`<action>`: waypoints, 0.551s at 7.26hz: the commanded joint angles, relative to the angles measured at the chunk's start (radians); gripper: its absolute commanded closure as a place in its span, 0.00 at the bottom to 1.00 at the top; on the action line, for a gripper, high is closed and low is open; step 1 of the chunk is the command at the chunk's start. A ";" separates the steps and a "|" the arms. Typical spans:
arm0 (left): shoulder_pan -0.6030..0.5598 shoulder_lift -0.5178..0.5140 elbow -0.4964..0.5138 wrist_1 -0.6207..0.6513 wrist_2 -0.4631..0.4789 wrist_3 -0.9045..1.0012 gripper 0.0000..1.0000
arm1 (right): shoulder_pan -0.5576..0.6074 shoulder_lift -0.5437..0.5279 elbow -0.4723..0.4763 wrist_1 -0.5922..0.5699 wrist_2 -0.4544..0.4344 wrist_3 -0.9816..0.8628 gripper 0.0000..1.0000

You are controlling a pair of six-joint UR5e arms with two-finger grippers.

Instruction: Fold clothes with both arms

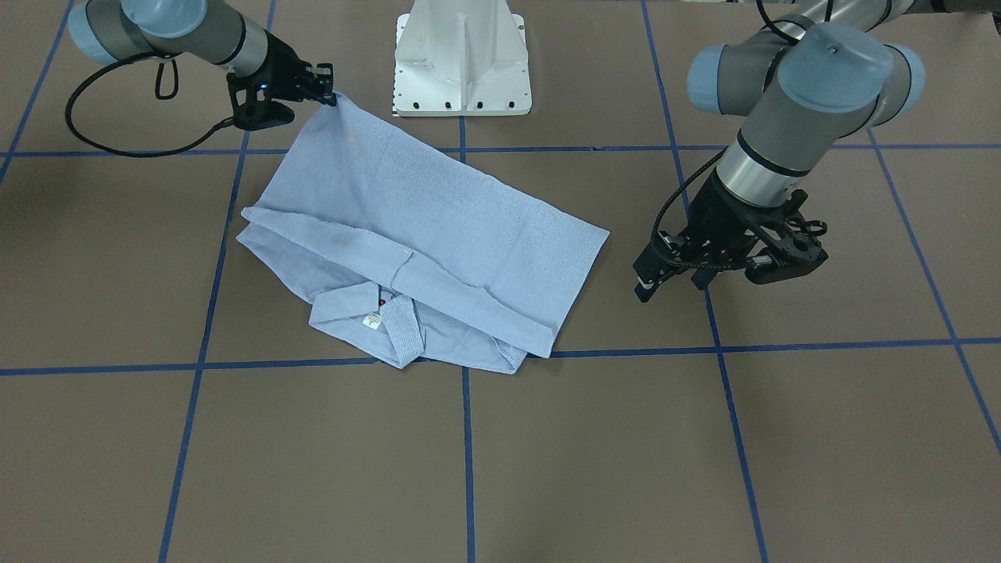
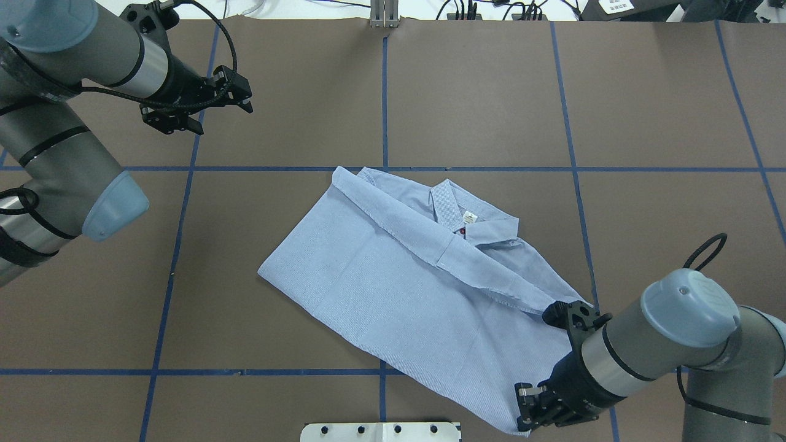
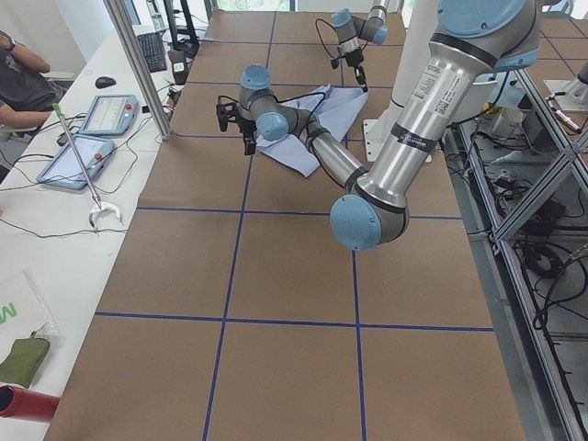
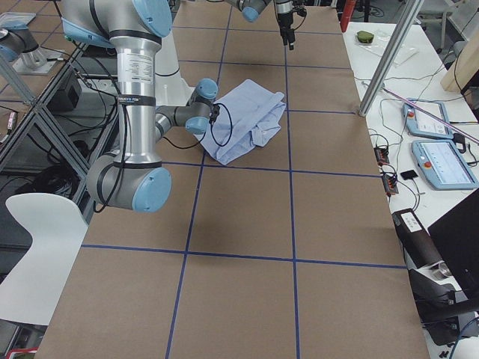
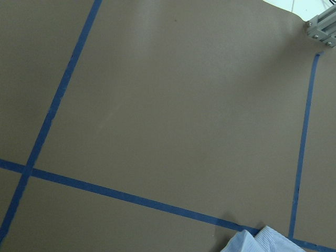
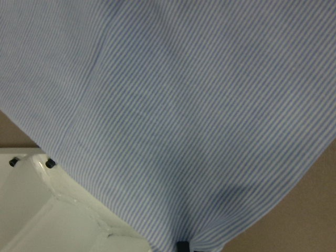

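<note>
The clothes are one light-blue striped shirt (image 1: 422, 227) (image 2: 393, 282), lying partly folded on the brown table with its collar (image 2: 454, 212) and a red button showing. My right gripper (image 1: 332, 92) (image 2: 525, 423) is shut on the shirt's hem corner nearest the robot's base and holds it slightly raised. Striped cloth (image 6: 184, 105) fills the right wrist view. My left gripper (image 1: 671, 288) (image 2: 247, 101) hangs open and holds nothing, well off the shirt's other side. The left wrist view catches only a corner of the shirt (image 5: 262, 239).
The white pedestal base (image 1: 463, 62) (image 6: 52, 210) stands right beside the held corner. Blue tape lines (image 1: 467, 438) cross the brown tabletop. A side bench holds tablets (image 3: 83, 152), and a person's arm (image 3: 23, 60) shows beside it. A metal post (image 3: 138, 64) rises at the table's edge.
</note>
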 commanded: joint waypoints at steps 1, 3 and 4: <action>0.006 0.010 -0.002 -0.002 -0.002 0.000 0.01 | -0.014 -0.030 0.018 0.000 0.007 0.029 0.00; 0.070 0.068 -0.098 0.001 -0.007 -0.003 0.01 | 0.119 -0.022 0.015 0.000 0.007 0.027 0.00; 0.111 0.123 -0.177 0.001 -0.007 -0.027 0.01 | 0.191 -0.016 0.013 0.000 0.007 0.026 0.00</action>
